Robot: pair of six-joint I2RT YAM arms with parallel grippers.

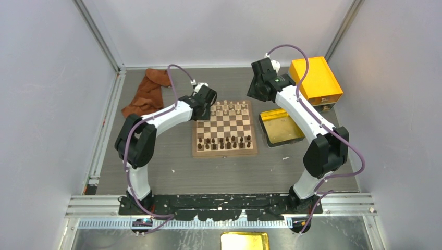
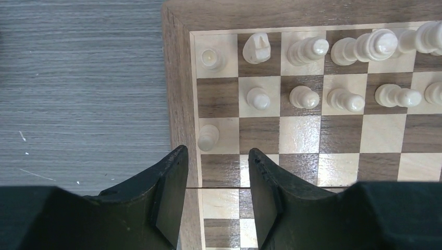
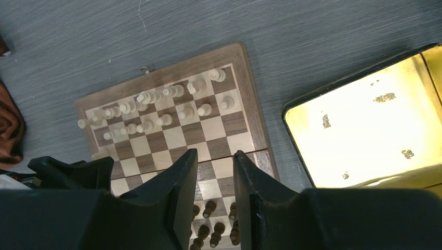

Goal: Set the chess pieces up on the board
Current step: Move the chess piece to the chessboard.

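On the board (image 1: 225, 153), mid-table, the chess pieces (image 1: 229, 109) are lined up in the far two rows w/ dark chessmen (image 1: 228, 141) ranked on the near side, so setup is judged nearly done. One cream pawn (image 2: 207, 137) is set a square ahead of its row at the left edge, leaving a gap, and prob. needs shifting back. Left gripper (image 2: 218, 156) is held over the board's left border just short of that pawn, jaws moderately parted, nothing gripped or touched; right gripper (image 3: 215, 155) is held high above the board, jaws narrowly parted, also empty
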